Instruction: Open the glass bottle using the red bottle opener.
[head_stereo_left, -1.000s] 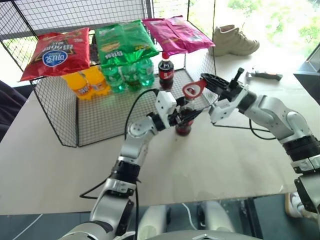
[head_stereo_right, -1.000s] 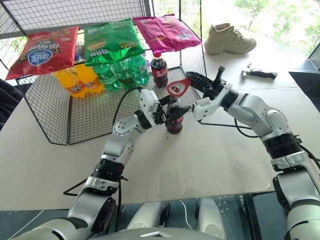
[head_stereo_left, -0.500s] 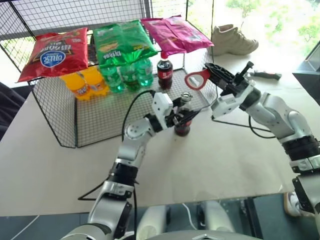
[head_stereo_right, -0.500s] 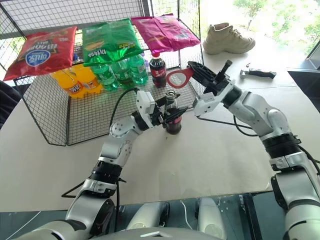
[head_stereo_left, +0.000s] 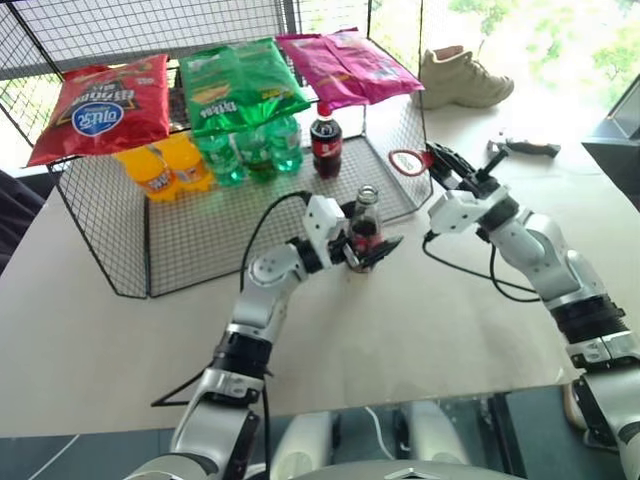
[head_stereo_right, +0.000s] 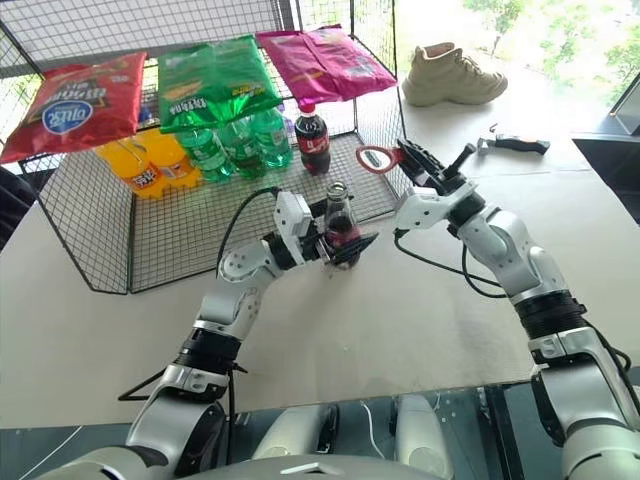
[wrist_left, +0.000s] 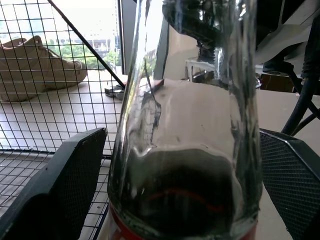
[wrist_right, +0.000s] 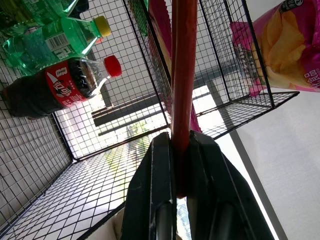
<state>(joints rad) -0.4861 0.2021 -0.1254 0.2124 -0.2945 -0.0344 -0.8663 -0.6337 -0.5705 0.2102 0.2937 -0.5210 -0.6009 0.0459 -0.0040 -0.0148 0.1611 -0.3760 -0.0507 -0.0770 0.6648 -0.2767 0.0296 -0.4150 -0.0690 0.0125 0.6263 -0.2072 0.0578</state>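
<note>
The glass bottle stands upright on the table, neck up, between the spread fingers of the left gripper, which no longer squeeze it. Its cap is off. The right gripper, clenched on the red bottle opener, has pulled away right of the bottle; earlier it hung over the neck.

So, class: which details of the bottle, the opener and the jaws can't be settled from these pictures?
- Glass bottle: left wrist view's top edge cuts off the mouth.
- Red bottle opener: right wrist view sees it edge-on, head hidden.
- Left gripper: contact with the bottle unclear.
</note>
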